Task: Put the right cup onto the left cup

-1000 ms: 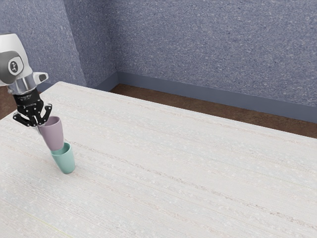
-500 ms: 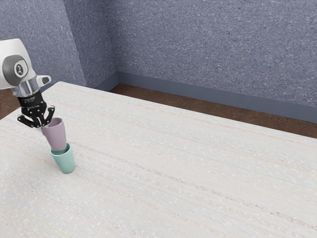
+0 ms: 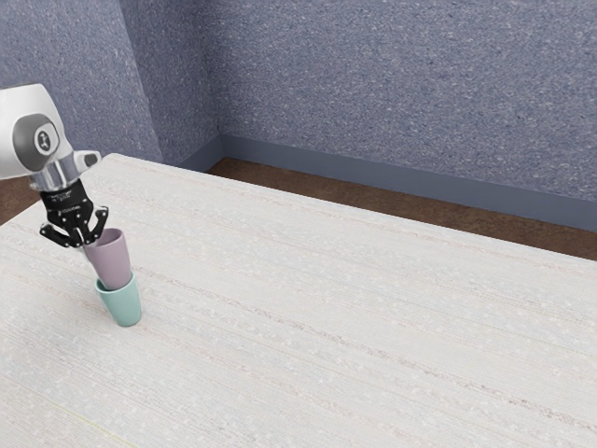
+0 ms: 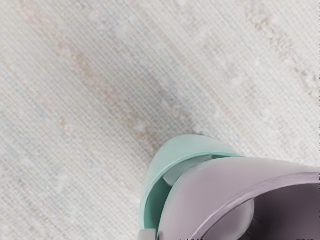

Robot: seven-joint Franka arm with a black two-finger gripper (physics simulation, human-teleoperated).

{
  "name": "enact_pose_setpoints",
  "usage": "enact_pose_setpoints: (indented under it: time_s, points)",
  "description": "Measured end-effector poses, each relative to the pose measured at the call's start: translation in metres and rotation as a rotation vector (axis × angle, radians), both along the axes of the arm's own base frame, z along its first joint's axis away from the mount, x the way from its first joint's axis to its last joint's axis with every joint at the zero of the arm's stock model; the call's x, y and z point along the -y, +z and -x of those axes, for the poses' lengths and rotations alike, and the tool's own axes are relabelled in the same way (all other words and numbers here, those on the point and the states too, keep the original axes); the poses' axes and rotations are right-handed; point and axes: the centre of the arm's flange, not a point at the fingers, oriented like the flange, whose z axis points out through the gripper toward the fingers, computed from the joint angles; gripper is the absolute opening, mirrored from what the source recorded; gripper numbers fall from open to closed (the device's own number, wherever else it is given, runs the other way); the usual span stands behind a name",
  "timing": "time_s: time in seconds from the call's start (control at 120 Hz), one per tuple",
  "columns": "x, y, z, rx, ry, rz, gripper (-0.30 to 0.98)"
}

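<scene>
At the exterior view's left, the gripper (image 3: pixel 86 243) is pinching the rim of the mauve cup (image 3: pixel 113 262) between nearly closed fingers. This cup is tilting slightly, its lower end meeting the mouth of the teal cup (image 3: pixel 123 306), which is standing lower left on the table (image 3: pixel 326 317).

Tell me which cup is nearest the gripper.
The mauve cup: its rim is at the gripper. Its lower end is at the mouth of the teal cup, which stands lower, on the table.
</scene>
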Motion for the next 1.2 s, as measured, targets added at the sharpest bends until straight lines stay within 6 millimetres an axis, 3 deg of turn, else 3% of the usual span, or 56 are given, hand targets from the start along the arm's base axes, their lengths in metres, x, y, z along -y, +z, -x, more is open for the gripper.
enact_pose_setpoints:
  time_s: [0.183, 0.383, 0.608, 0.992, 1.092, 1.2]
  points:
    - [0.001, 0.009, 0.001, 0.028, -0.001, 0.006, 0.36]
    - [0.003, 0.025, 0.004, 0.055, -0.006, 0.002, 0.56]
    - [0.010, 0.081, 0.007, 0.145, -0.031, -0.033, 0.64]
    - [0.029, 0.177, -0.031, 0.235, -0.137, -0.147, 0.68]
    - [0.047, 0.201, -0.044, 0.241, -0.189, -0.184, 0.68]
    - [0.096, 0.220, -0.059, 0.242, -0.287, -0.203, 0.68]
